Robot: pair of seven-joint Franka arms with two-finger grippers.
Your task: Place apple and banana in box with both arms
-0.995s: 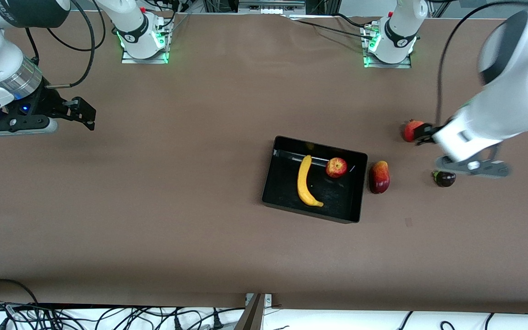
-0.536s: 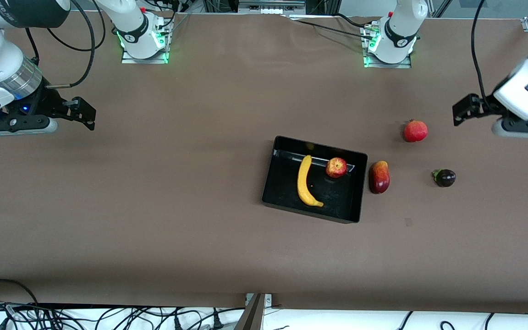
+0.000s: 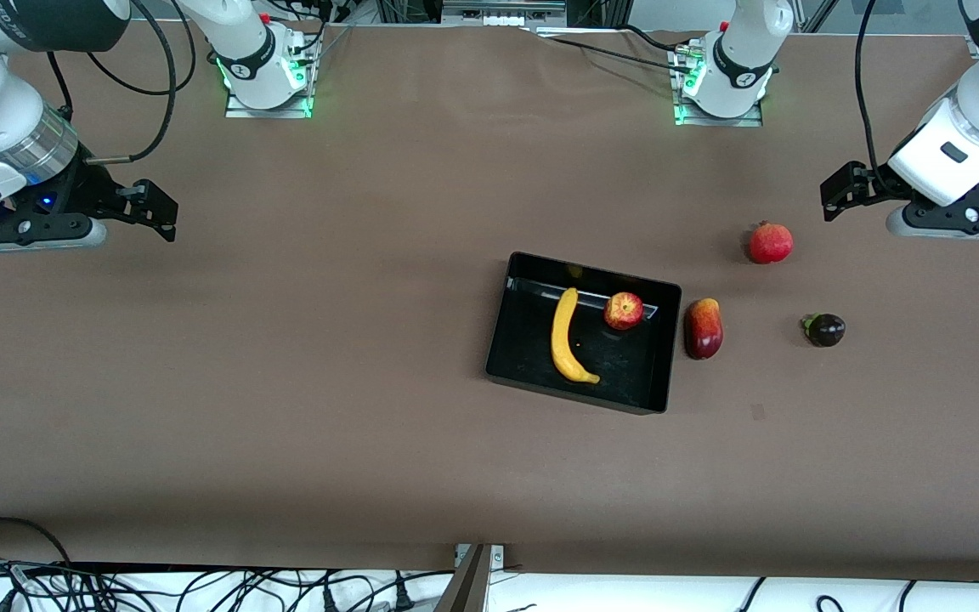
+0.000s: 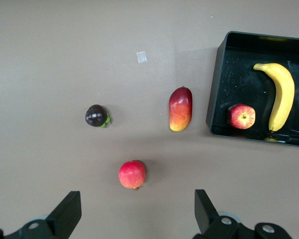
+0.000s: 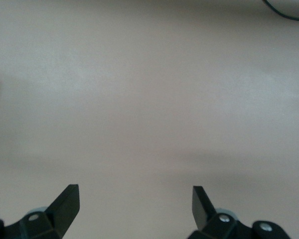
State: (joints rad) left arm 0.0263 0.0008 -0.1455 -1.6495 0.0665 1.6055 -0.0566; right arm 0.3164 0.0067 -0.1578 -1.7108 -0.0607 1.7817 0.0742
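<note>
Apple (image 3: 623, 310) and banana (image 3: 567, 337) lie in the box (image 3: 580, 397); left tool (image 3: 840, 192) and right tool (image 3: 148, 210) hang wide, empty — little can spoil it, barring a stray sweep.

From my end the table (image 3: 285, 357) looks covered w/ a matt brown sheet, smooth, slightly rippled near the bases. The box (image 3: 498, 340) reads as glossy black plastic; its floor and walls throw reflections, w/ a few pale specks on the floor. The banana (image 3: 566, 336) has a smooth, slightly waxy yellow skin, and the apple (image 3: 624, 310) is shiny w/ a highlight. The mango (image 3: 703, 328) is glossy, the pomegranate (image 3: 771, 243) more satin, the small dark purple fruit (image 3: 825, 330) polished. Arm shells look like smooth white plastic; the right arm's wrist has a brushed metal ring (image 3: 46, 144). Both grippers' fingers (image 4: 67, 214) are matt black, plastic-looking.
</note>
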